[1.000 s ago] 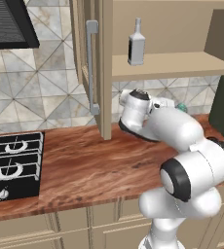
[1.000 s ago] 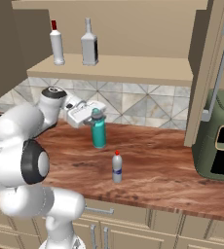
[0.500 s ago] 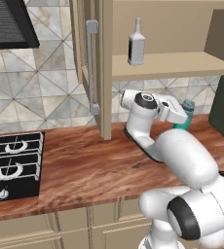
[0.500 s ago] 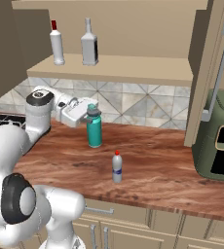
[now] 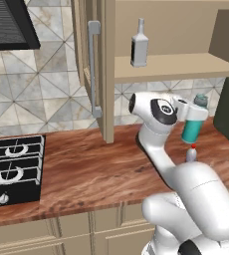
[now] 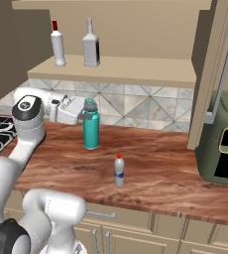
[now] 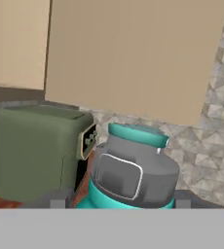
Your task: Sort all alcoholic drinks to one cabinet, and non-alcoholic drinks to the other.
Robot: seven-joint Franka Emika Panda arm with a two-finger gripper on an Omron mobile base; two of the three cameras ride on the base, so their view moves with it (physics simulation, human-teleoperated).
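My gripper (image 6: 86, 112) is shut on the neck of the teal bottle (image 6: 91, 131), which stands upright low over the counter. The teal bottle (image 5: 192, 130) shows beside the hand (image 5: 186, 110), and its grey-teal cap (image 7: 133, 168) sits between the fingertips. The small red-capped bottle (image 6: 119, 171) stands on the counter in front, also seen as the small bottle (image 5: 191, 153). On the open cabinet's shelf (image 6: 136, 69) stand the white red-capped bottle (image 6: 58, 44) and the clear long-necked bottle (image 6: 91, 45), the latter also seen as the clear bottle (image 5: 139, 45).
The cabinet door (image 5: 100, 74) stands open to the left, and another door (image 6: 216, 74) hangs open at right. A green appliance (image 6: 224, 144) occupies the counter's right end. The stove (image 5: 12, 167) lies at left under a range hood (image 5: 7, 25).
The arm has swung its elbow aside and the gripper has lifted the teal bottle slightly and brought it nearer my base. The small bottle and shelf bottles have not moved.
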